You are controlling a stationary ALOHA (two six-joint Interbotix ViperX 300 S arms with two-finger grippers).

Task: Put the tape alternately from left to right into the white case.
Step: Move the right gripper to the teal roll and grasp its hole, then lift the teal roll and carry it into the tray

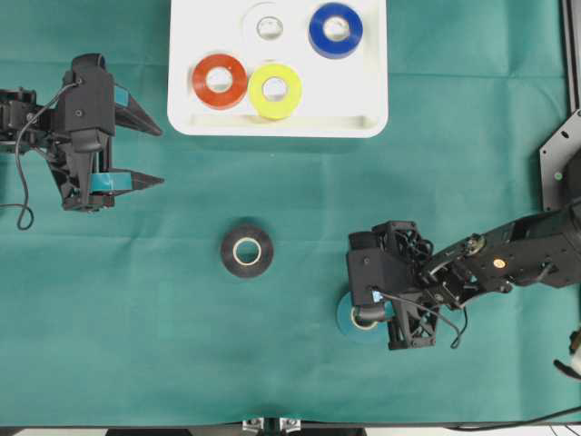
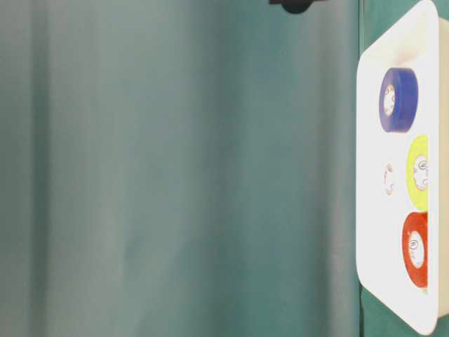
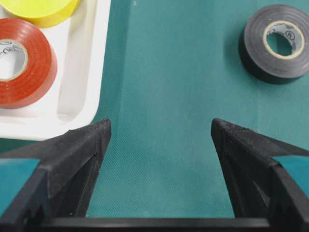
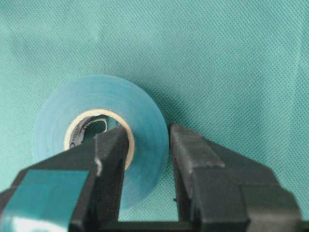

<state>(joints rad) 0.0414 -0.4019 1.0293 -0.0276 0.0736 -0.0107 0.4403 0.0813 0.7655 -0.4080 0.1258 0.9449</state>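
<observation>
The white case (image 1: 272,127) lies at the table's far middle and holds the red (image 1: 219,80), yellow (image 1: 275,90), white (image 1: 269,27) and blue (image 1: 335,30) tape rolls. The black tape (image 1: 247,251) lies flat on the green cloth in the middle. At the near right, my right gripper (image 4: 147,131) is shut on the teal tape (image 4: 140,106), one finger in its core and the other against its outer face. My left gripper (image 3: 161,126) stands open and empty by the case's left corner (image 3: 82,87), with the black tape (image 3: 275,43) ahead to its right.
A green cloth covers the whole table. A black metal bracket (image 1: 563,159) stands at the right edge. In the table-level view the case (image 2: 372,210) shows the blue (image 2: 400,98), yellow (image 2: 419,172) and red (image 2: 415,249) rolls.
</observation>
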